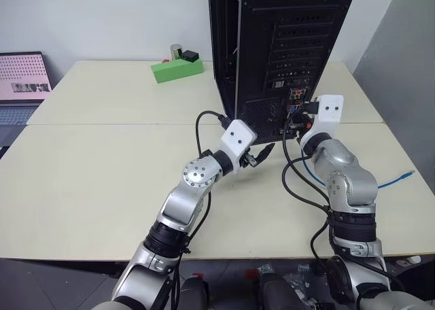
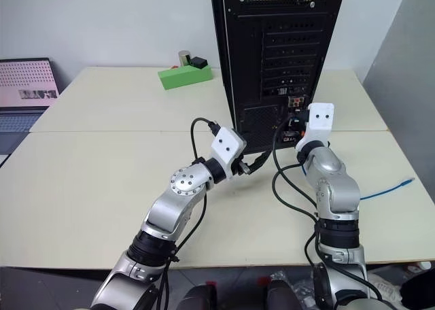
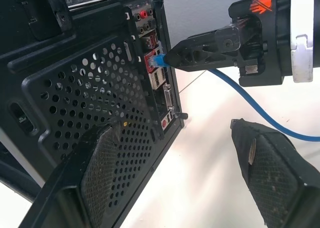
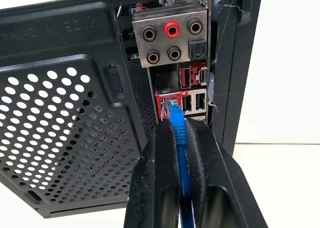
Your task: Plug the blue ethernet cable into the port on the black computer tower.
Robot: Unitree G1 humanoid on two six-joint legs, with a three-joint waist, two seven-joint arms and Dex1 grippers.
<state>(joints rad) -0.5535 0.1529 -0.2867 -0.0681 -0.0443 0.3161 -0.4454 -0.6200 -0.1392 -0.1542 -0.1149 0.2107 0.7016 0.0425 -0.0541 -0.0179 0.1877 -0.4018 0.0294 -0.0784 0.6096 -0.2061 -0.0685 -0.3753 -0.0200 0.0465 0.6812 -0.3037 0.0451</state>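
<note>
Plug end of blue ethernet cable (image 4: 176,119) pinched in my closed right tool (image 4: 181,133), lined up at black computer tower (image 4: 65,113) port so I can push in; left tool (image 3: 175,173) open, empty, beside.

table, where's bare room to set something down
Free: the table left of the left gripper, and the stretch between the laptop and green box. Crowded: by the black computer tower, where the right gripper holds the blue ethernet cable.

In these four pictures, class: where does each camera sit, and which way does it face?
Head, both eyes: look forward and down over both arms at the black computer tower.
Left wrist: looks along the open left gripper at the tower's ports and the right gripper.
Right wrist: looks along shut fingers holding the blue ethernet cable at a red port.
All share the tower.
</note>
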